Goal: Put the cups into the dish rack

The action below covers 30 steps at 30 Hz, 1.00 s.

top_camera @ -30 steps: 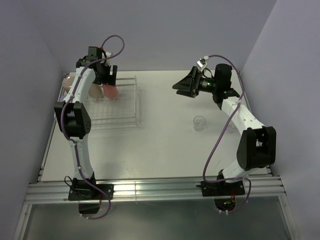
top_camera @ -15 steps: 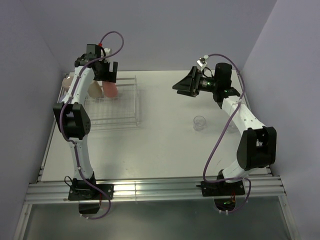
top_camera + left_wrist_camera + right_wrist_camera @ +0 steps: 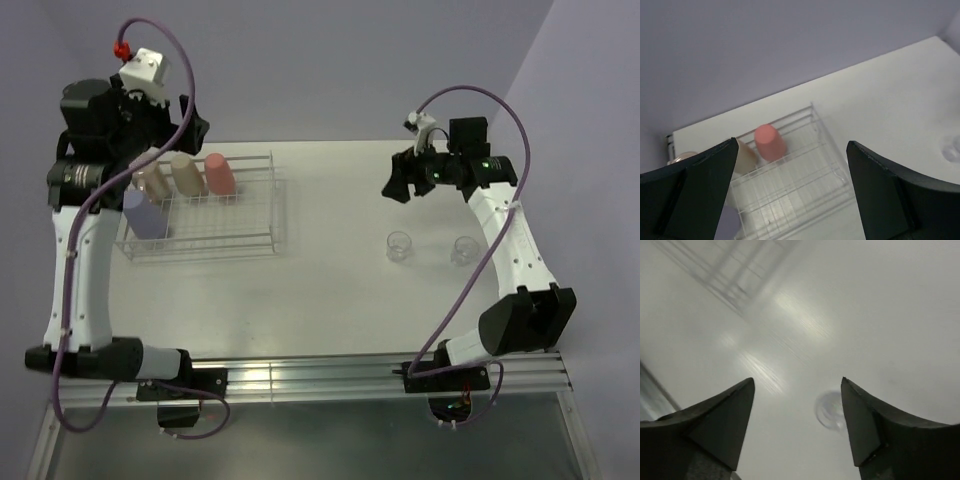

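Looks light, stiff, slick and breakable, the clear glass [image 3: 400,245] on the desk [image 3: 330,290], best pinched across its rim, with right claw [image 3: 796,381] and left claw [image 3: 791,144] both wide and empty.

We hold our white left arm [image 3: 70,250] reared high, elbow folded, its black left hand [image 3: 190,125] spread wide and empty. Our white right arm [image 3: 510,235] stretches forward, its black right hand [image 3: 398,180] tilted downward, jaws apart, gripping nothing.
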Each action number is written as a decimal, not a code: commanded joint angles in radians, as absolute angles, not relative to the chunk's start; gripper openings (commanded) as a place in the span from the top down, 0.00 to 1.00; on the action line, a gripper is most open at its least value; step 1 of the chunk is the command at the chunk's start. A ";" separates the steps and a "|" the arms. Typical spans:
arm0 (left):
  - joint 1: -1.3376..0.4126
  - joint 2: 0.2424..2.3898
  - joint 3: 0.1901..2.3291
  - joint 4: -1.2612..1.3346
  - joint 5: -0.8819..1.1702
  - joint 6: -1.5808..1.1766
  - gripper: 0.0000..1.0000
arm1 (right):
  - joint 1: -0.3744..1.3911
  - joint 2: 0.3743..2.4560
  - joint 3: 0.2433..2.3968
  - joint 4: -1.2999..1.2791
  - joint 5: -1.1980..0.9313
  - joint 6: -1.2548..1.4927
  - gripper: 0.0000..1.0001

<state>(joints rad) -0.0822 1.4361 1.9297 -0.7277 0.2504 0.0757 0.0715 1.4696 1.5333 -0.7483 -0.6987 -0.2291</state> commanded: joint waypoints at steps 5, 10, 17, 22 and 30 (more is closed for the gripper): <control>-0.127 1.269 1.533 -0.666 0.552 0.080 0.01 | 0.188 1.370 1.336 -1.073 -0.189 -0.661 0.39; -0.175 1.238 1.434 -0.588 0.577 0.023 0.04 | 0.317 1.397 1.197 -0.931 -0.035 -0.586 0.49; -0.186 1.264 1.431 -0.600 0.623 0.009 0.03 | 0.376 1.548 1.209 -0.834 0.034 -0.560 0.58; -0.186 1.273 1.447 -0.611 0.600 0.012 0.02 | 0.390 1.592 1.190 -0.804 0.044 -0.558 0.57; -0.187 1.278 1.445 -0.604 0.601 0.009 0.01 | 0.393 1.658 1.178 -0.753 0.072 -0.580 0.56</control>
<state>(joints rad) -0.1814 1.2850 1.4101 -0.6395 0.5804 0.0139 0.3840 1.6375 1.1744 -0.8062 0.0391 -0.5678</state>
